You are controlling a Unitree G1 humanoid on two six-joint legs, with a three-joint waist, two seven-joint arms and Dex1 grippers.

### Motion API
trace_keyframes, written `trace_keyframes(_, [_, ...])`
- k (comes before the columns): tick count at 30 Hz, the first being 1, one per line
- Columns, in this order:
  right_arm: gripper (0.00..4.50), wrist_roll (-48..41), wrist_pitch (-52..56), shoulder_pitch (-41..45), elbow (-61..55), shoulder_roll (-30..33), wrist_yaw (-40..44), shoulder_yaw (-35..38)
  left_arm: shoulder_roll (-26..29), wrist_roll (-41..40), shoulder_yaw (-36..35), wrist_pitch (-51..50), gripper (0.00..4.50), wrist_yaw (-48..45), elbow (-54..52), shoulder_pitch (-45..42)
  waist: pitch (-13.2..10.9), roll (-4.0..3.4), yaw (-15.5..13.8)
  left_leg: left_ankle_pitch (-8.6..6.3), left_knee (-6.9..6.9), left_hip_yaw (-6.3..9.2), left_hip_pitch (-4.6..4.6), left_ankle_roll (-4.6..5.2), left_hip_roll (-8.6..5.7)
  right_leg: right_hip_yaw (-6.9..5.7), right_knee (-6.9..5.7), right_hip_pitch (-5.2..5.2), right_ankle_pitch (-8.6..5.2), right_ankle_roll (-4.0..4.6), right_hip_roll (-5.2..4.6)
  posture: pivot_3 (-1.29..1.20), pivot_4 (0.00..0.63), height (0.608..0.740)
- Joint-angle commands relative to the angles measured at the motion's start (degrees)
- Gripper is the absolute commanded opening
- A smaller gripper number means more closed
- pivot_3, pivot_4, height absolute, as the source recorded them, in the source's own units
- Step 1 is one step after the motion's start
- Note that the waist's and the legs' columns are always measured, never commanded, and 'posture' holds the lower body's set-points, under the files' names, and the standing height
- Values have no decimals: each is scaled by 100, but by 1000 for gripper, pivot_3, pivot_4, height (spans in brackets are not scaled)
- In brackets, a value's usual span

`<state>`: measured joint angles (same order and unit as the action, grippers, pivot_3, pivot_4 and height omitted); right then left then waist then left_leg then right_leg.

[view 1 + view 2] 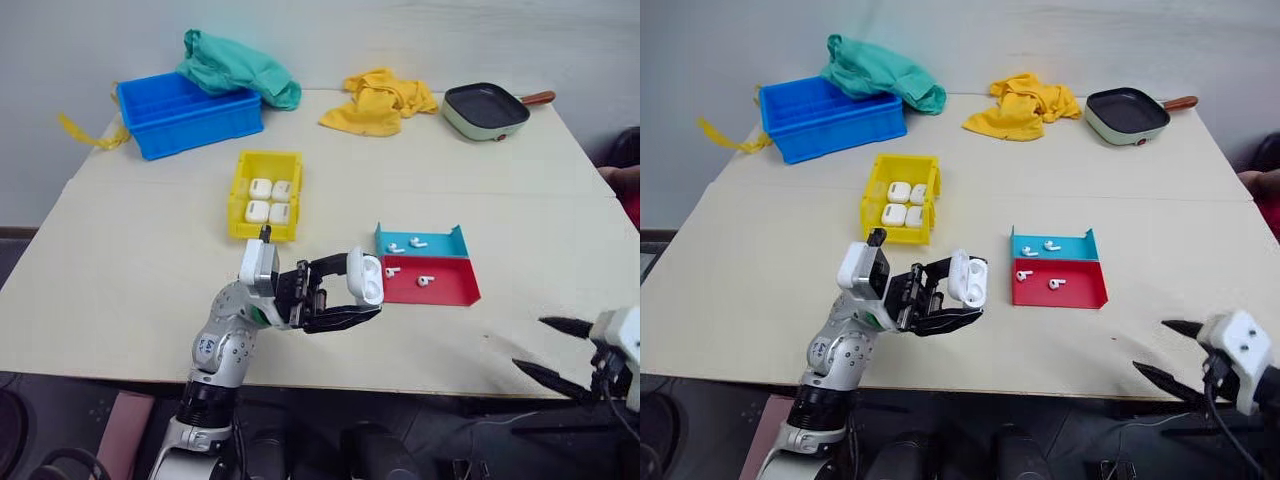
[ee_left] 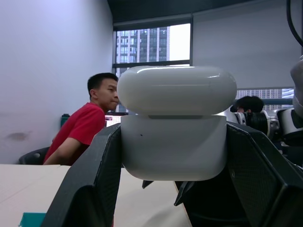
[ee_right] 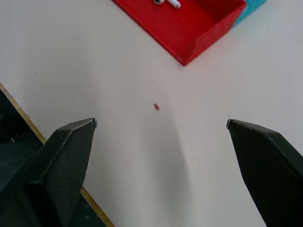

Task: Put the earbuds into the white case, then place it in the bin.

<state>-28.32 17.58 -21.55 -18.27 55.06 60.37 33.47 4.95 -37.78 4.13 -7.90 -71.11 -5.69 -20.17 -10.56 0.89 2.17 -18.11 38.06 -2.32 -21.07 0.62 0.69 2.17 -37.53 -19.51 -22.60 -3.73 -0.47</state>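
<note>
Left gripper (image 1: 368,300) clamped (right gripper (image 1: 553,348) agape)

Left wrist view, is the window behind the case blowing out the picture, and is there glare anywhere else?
Left wrist view: the window is bright behind the white case, which carries a soft highlight along its lid but stays readable. Left eye view: even light, with soft shadows beside the bin. Right wrist view: faint shadows on the table, no glare.

white case (image 1: 366,277), yellow bin (image 1: 265,194), teal-and-red tray (image 1: 425,265), blue crate (image 1: 188,113)
</note>
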Motion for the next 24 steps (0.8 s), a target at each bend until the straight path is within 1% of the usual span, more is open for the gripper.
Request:
trace_keyframes(1, [4316, -340, 737, 706, -543, 519, -23, -436, -1, -66, -46, 232, 2810, -31, 29, 68, 0, -1, -34, 6, 2, 4, 6, -11, 1, -1, -3, -1, 0, 0, 2, 0, 150, 740])
trace_keyframes(3, [3887, -361, 954, 1193, -646, 754, 43, -848, 58, 10, -43, 364, 2810, -101, 114, 136, 0, -1, -60, 9, 3, 11, 0, -13, 1, -4, -3, -9, 0, 0, 3, 0, 150, 740])
trace_keyframes(5, [3219, -303, 1042, 1544, -675, 881, 96, -1176, 85, 33, -48, 455, 2810, -97, 160, 170, -1, 1, -112, 8, 4, 18, -7, -12, 0, -9, 0, -12, 0, 0, 1, 0, 150, 740])
trace_keyframes(8, [2117, 134, 995, 2507, -563, 1033, 152, -2147, 189, 86, -128, 585, 2810, -79, 292, 192, -1, 2, -128, 3, 7, 21, -22, -4, -1, -10, 5, -21, 0, -1, -6, 0, 150, 740])
trace_keyframes(9, [1876, 289, 1032, 2824, -494, 1037, 156, -2458, 241, 85, -147, 598, 2810, -94, 329, 201, -1, 2, -140, 0, 9, 21, -21, -1, -1, -10, 8, -21, 1, -2, -8, 0, 150, 740])
trace_keyframes(13, [1876, 965, 867, 3907, -92, 882, 250, -3460, 370, 110, -216, 688, 2810, -83, 450, 265, -2, 3, -148, -1, 8, 24, -24, 1, -1, -14, 8, -25, 1, -2, -12, 0, 150, 740])
trace_keyframes(16, [1876, 1307, 954, 4643, 218, 726, 433, -4082, 422, 125, -225, 733, 2810, -75, 465, 324, -2, 3, -116, -1, 5, 25, -24, 0, -1, -18, 4, -31, 1, -2, -14, 0, 150, 740])
trace_keyframes(19, [1876, 1652, 928, 5167, 544, 666, 756, -4579, 451, 131, -186, 775, 2810, -73, 422, 409, -2, 3, -75, 0, 3, 26, -27, -1, -1, -21, -5, -40, 1, -2, -17, 0, 150, 740])
trace_keyframes(24, [1876, 2177, 634, 5815, 1221, 475, 1130, -5086, 488, 112, -124, 764, 2810, -51, 318, 507, -2, 3, -57, 0, 3, 23, -45, -3, -1, -25, -25, -70, 1, -2, -21, 0, 150, 740])
